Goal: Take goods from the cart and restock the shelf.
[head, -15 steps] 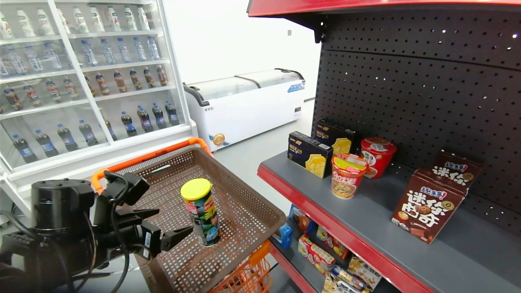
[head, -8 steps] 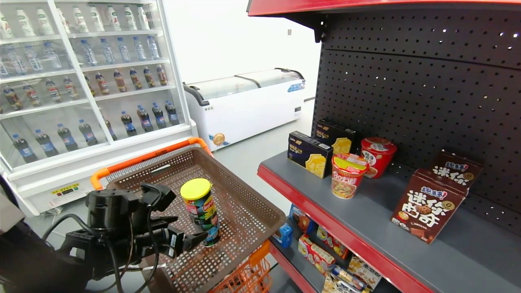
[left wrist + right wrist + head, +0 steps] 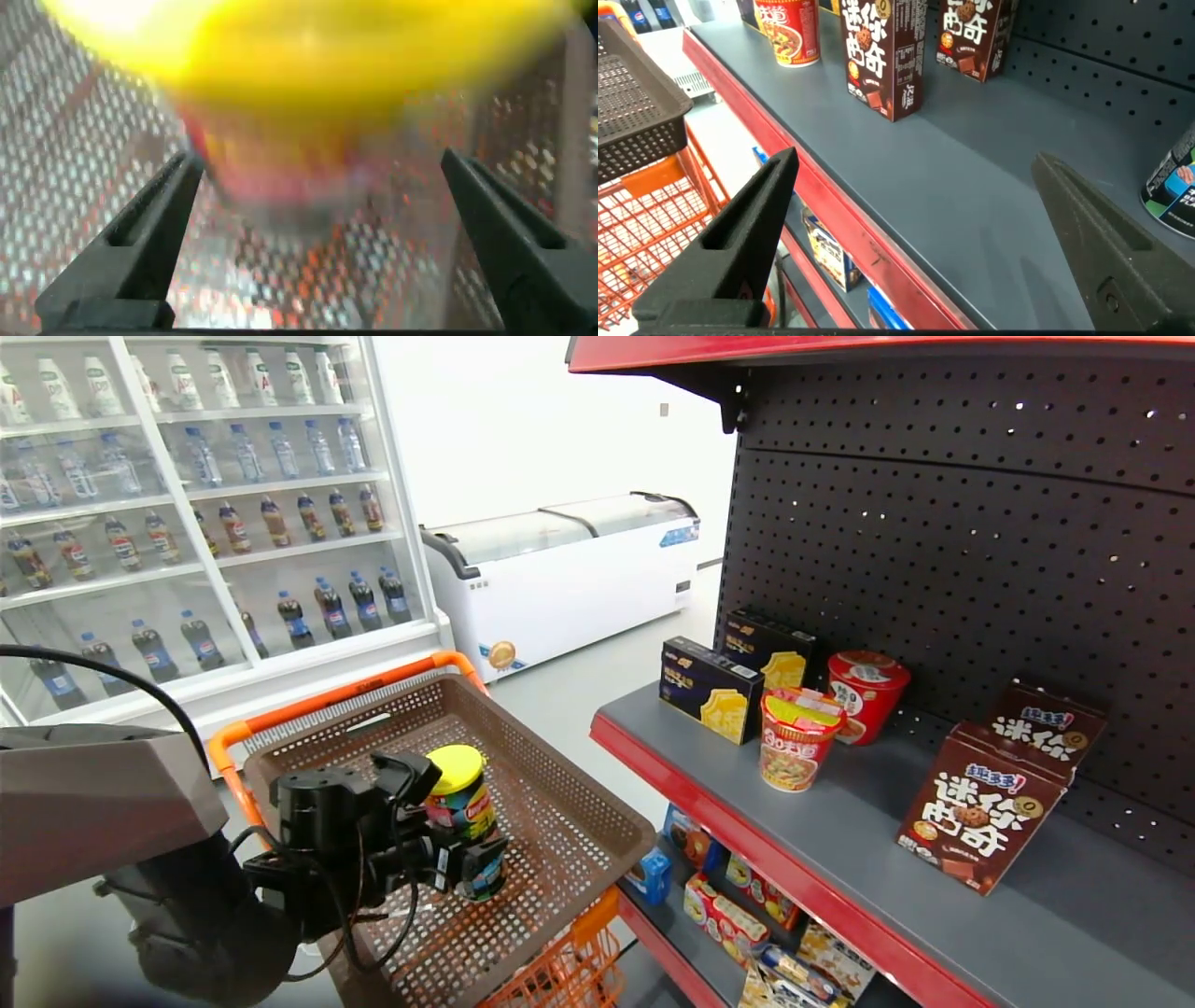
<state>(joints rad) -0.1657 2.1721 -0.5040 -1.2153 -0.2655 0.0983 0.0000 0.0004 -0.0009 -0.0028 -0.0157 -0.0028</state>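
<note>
Head view, cart: the cart (image 3: pixel 317 702) is carrying a brown basket (image 3: pixel 579 793), and the basket is holding one thing, a tall can (image 3: pixel 464 807) with a yellow lid (image 3: pixel 455 769), standing straight up.
Can and left pincer: the left pincer (image 3: pixel 476 870) is sitting inside the basket, low down beside the can, with one finger on each side of it.
Left wrist view: the pincer's fingers (image 3: pixel 149 233) are spreading wide and the can is sitting right between them. I cannot tell if they are touching it.
Right pincer: the right pincer (image 3: pixel 915 187) is spreading wide too, holding nothing, hanging over the grey shelf (image 3: pixel 971 215).
Shelf: it is carrying two brown boxes (image 3: pixel 980 803), two cups (image 3: pixel 792 747) and two dark boxes (image 3: pixel 709 691).
</note>
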